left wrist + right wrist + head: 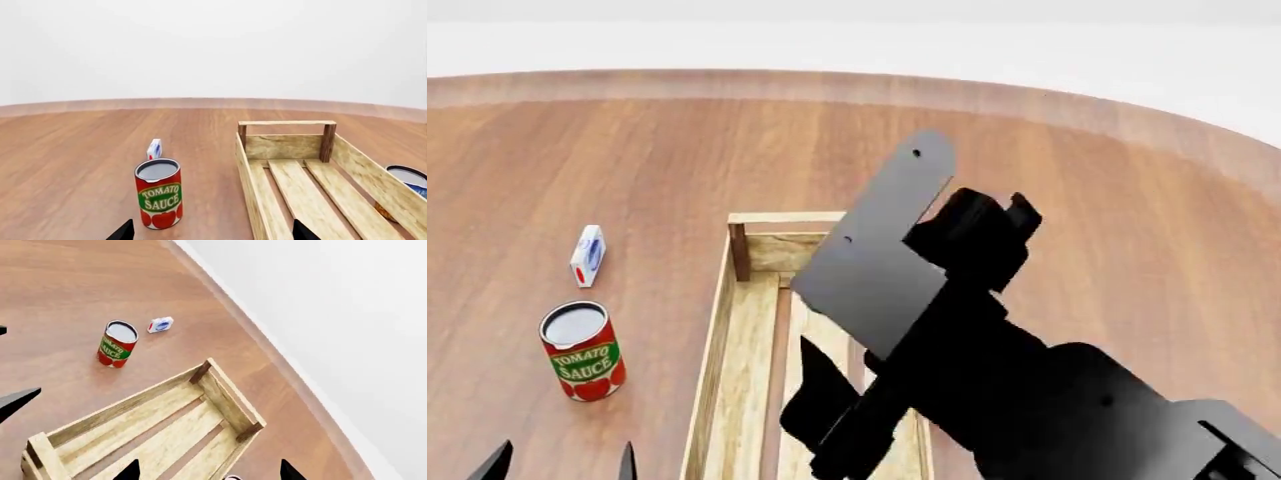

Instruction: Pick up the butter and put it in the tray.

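The butter shows plainly behind the tomato sauce can; an orange-brown patch (382,210) peeks out behind the tray's far wall, and I cannot tell what it is. The tray (714,340), a light wooden slatted crate, lies in the middle of the table and holds nothing on the slats I can see. It also shows in the left wrist view (287,123) and the right wrist view (127,405). My left gripper (212,232) is open and empty, low, by the tray's near end. My right gripper (208,472) is open and empty above the tray.
A tomato sauce can (581,352) stands left of the tray, with the butter, a small white-blue-red carton (587,254), behind it. A blue-and-white can (408,181) stands on the tray's other side. My right arm (1001,380) hides the table's right part in the head view.
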`<state>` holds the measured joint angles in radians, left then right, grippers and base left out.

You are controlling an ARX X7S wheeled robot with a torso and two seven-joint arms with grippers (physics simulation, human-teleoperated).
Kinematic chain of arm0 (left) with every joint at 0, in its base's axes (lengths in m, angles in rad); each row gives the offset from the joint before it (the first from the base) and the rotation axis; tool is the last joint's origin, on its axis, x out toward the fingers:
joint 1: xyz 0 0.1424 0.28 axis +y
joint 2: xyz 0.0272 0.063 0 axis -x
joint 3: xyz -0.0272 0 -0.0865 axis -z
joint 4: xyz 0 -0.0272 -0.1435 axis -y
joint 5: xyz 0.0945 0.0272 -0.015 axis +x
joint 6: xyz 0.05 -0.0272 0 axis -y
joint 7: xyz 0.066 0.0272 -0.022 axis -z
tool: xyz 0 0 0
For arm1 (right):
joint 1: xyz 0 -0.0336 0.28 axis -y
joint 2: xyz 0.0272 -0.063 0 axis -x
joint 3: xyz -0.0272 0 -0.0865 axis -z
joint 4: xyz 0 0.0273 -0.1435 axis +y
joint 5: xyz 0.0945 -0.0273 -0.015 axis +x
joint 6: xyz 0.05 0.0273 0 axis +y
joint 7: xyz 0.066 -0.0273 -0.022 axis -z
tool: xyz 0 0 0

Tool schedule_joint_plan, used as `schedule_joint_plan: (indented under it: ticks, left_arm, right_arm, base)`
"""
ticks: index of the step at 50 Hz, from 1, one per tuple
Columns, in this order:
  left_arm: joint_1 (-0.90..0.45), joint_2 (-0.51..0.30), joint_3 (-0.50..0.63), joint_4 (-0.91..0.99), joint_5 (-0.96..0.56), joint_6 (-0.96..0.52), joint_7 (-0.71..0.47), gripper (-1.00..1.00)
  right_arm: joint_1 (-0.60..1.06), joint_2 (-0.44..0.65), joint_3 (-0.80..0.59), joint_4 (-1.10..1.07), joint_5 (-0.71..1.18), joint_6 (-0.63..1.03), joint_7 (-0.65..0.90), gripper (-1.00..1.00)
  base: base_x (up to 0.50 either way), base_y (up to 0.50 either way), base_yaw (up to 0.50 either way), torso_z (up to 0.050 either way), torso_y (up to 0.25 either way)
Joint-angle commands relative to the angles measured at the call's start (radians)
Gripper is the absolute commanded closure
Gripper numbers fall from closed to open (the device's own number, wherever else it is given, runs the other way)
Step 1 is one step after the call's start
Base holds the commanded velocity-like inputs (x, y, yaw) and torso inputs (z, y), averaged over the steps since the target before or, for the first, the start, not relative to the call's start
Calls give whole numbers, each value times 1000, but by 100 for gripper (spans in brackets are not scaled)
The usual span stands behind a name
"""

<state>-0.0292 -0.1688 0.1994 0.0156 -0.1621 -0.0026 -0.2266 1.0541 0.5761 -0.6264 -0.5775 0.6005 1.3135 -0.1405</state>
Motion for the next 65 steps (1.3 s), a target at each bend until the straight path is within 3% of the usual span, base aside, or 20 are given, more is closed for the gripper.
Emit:
schedule_joint_plan:
  ticks: [1,29,65]
  left_arm:
    - [-1,-4,8,-15,-5,11,-3,-100]
    - [-11,-17,24,-9,-16,2,-18,-100]
    - [-1,-35,43,18,-31,-5,-35,-100]
  right_arm:
    - [267,139,-561,-107,6,144,-346,-100]
    - [257,135,-587,-77,13,106,-334,-100]
    - [79,107,-771,162,-126,-251,-348,-100]
  base:
    - [0,0,0,0,0]
    - [0,0,0,0,0]
    - [0,0,0,0,0]
